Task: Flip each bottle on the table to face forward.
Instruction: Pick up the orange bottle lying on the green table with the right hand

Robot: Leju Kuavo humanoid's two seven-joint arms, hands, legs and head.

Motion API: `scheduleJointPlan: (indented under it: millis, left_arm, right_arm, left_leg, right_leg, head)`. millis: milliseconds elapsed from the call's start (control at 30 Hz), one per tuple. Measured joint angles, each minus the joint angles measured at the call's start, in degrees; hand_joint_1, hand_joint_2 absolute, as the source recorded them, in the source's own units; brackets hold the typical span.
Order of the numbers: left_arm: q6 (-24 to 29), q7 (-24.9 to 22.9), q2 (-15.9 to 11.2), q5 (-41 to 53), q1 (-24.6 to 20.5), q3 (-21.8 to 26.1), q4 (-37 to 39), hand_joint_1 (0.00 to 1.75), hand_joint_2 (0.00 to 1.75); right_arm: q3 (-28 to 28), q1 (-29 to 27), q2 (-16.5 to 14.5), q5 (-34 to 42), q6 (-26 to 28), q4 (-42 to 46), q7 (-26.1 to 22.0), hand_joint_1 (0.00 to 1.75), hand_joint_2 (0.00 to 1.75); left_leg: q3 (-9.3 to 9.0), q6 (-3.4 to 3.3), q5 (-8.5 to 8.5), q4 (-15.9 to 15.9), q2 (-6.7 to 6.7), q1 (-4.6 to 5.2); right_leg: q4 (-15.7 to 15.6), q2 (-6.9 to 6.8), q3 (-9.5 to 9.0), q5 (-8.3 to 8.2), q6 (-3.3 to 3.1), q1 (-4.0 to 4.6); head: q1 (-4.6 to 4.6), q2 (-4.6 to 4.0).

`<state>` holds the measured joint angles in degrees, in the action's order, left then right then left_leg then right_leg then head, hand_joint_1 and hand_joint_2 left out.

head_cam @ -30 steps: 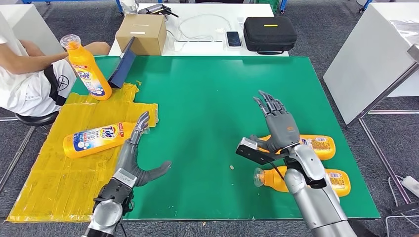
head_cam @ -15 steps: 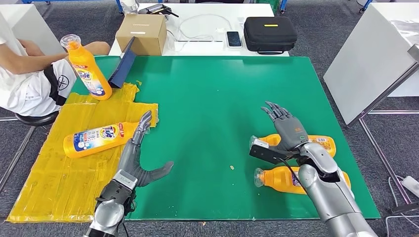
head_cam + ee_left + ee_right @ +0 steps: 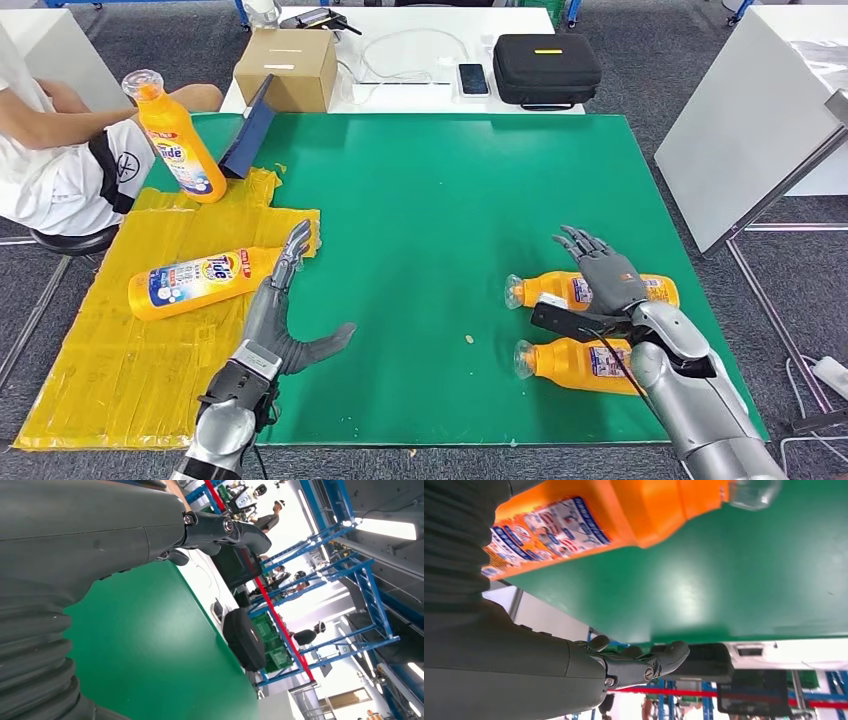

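The right hand [image 3: 603, 272] hangs with fingers spread, holding nothing, just over the far bottle [image 3: 560, 289] lying near the table's [image 3: 430, 190] right edge. It looks ready to grab and turn it. The left hand [image 3: 283, 322] is open too

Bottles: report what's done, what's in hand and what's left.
Looks done: one bottle lies on the yellow sheet with its front label up, beside the open left hand; another stands upright there. In hand: nothing; the open right hand hovers over the far bottle. Left: that one and the near bottle, both showing back labels.
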<state>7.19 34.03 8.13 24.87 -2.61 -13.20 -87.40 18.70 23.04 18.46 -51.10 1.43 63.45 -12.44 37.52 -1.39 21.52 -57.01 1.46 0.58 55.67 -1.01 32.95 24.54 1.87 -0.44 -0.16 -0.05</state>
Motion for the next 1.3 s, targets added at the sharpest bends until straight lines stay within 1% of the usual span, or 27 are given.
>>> scheduleJointPlan:
  millis: [333,833,1300]
  left_arm:
    - [-0.07,0.14,0.01,-0.42,-1.28,-0.40,1.34,0.00,1.75]
    - [-0.11,0.21,0.01,-1.25,-2.37,-0.95,2.26,0.00,1.75]
    - [-0.35,0.30,0.33,-2.58,-3.98,-1.34,4.37,0.00,1.75]
  right_arm:
    - [-0.04,1.96,1.87,1.13,-1.78,-3.80,-0.20,0.00,1.75]
    - [-0.50,4.29,2.93,1.25,-1.79,-8.80,1.05,0.00,1.75]
    - [-0.35,8.12,3.64,-0.54,-2.64,-18.18,1.90,0.00,1.75]
  left_leg:
    - [0.01,-0.02,-0.01,0.00,0.00,0.03]
    - [0.00,-0.03,-0.02,-0.01,0.00,0.04]
    - [0.02,-0.13,-0.09,-0.02,-0.02,0.09]
  right_leg:
    - [0.00,-0.01,0.00,-0.01,0.02,-0.02]
    - [0.00,-0.02,0.00,-0.02,0.02,-0.02]
    - [0.00,-0.04,-0.01,-0.07,0.10,-0.09]
  head:
    - [0.01,-0.01]
    - [-0.01,-0.01]
    - [-0.01,-0.01]
